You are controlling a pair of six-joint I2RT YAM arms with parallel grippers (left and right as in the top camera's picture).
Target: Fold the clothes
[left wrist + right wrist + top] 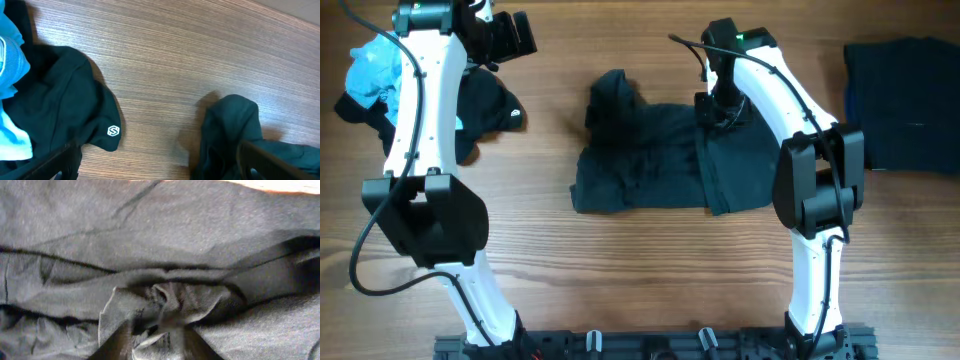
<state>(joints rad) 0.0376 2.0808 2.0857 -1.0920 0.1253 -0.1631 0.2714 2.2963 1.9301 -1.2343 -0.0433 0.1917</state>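
Down at the near edge of the wooden table (pixel 620 270), one dark rail (pixel 650 345) carries the bases of two white arms, one on each side. A little farther in, one black shirt (pixel 650 165) lies crumpled in the middle of the table, spread wide, with a bunched lump at its far left corner. The right arm (pixel 810 180) reaches over the right part of this shirt, and the right gripper (pixel 157 345) is down on the cloth. Its wrist view is blurred, but the two fingers appear clenched on a gathered fold of the black fabric. The left arm (pixel 420 120) stretches up the left side, and the left gripper (pixel 155 155) hangs above bare wood between the middle shirt and a heap at the far left, its two fingers spread wide with nothing between them. That heap holds two garments that can be told apart: a second black shirt (pixel 485 105), with one small white logo (pixel 113 131) near its edge, and a light blue garment (pixel 372 68) lying partly on top of the black cloth at the heap's far left. At the far right, well apart from the rest, sits a folded dark pile (pixel 905 100) with squared edges. Whether it is one piece or several cannot be told.
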